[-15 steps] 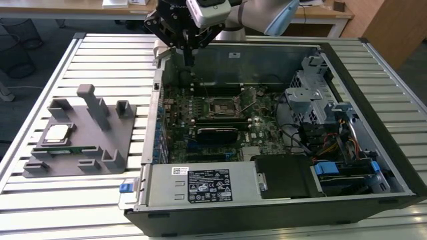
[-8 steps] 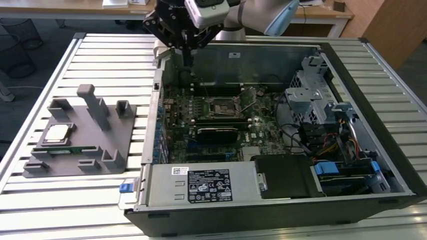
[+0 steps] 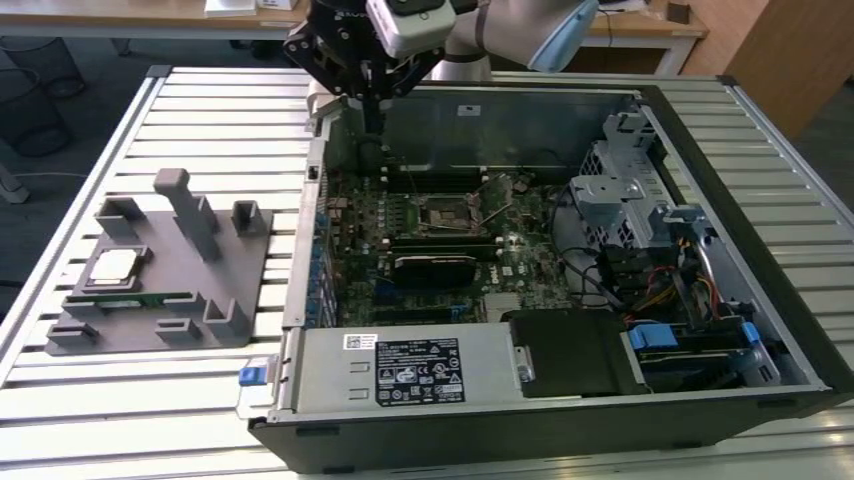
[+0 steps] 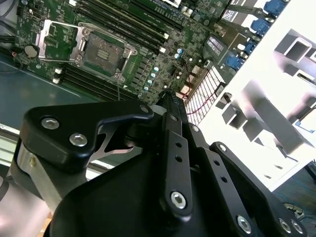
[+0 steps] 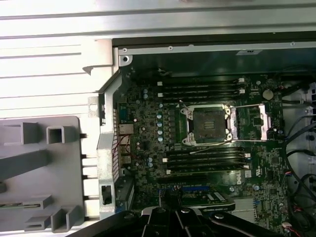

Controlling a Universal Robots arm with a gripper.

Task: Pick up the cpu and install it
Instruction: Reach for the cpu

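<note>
The gripper [image 3: 371,118] hung over the far corner of the open computer case [image 3: 534,430], at the exterior view's left, its jaws drawn together on nothing. Inside the case the motherboard's socket [image 5: 205,123] lay open and bare. The cpu [image 3: 111,266] sat flat outside the case on the grey tray [image 3: 180,285], well apart from the gripper, toward the exterior view's left and nearer that camera, just beside the green memory stick [image 3: 134,298]. Being square, it offered no long axis to match.
</note>
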